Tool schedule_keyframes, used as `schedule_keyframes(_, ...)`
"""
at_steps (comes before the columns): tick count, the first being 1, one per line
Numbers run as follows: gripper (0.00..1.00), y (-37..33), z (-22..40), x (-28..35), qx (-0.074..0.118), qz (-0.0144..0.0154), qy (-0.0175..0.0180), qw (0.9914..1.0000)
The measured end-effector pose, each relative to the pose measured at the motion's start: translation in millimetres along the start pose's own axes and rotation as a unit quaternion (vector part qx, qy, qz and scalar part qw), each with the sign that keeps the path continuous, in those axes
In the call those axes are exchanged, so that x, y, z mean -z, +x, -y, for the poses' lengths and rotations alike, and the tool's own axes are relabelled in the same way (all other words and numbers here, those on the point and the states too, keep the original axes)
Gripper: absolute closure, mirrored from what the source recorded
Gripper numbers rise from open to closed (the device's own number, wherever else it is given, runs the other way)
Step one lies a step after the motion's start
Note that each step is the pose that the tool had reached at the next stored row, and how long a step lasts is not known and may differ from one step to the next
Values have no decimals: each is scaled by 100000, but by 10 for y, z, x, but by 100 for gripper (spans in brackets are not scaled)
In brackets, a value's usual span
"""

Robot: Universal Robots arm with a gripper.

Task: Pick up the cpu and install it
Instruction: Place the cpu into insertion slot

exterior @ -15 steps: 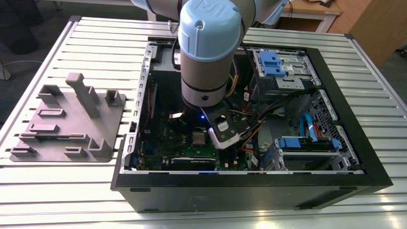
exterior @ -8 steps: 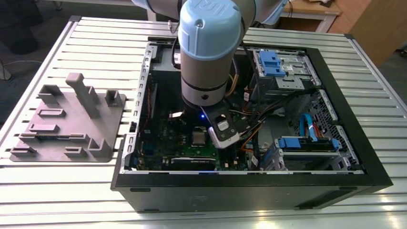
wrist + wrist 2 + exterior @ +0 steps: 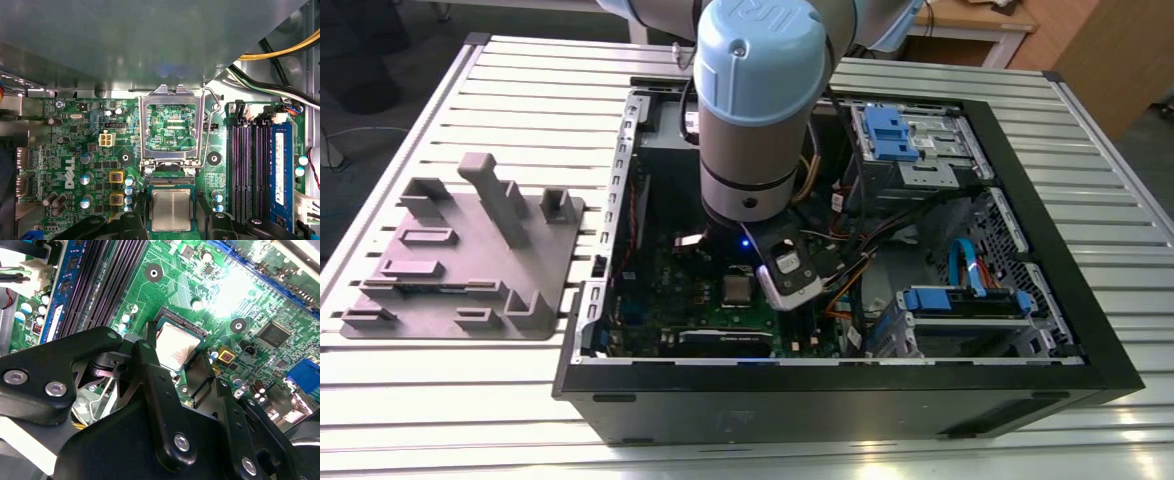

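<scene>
The cpu (image 3: 171,209) is held just above the socket (image 3: 170,183) — tool (image 3: 172,226) close around it.

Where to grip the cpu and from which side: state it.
Grip the cpu by two opposite thin edges, the pair running away from the open socket frame, and come straight down from above. It is held flat, top up, low over the green board, so a sideways approach probably finds no hold, and the frame's hinge crowds the third edge.
</scene>
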State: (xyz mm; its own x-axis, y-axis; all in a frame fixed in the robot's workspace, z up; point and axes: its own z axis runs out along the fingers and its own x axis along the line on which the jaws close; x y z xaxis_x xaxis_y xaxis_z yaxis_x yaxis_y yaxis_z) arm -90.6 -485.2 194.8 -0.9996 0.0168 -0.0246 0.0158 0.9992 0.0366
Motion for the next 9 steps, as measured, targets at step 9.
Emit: schedule_keyframes(9,53,23,4,-8,-3,14,2,100000)
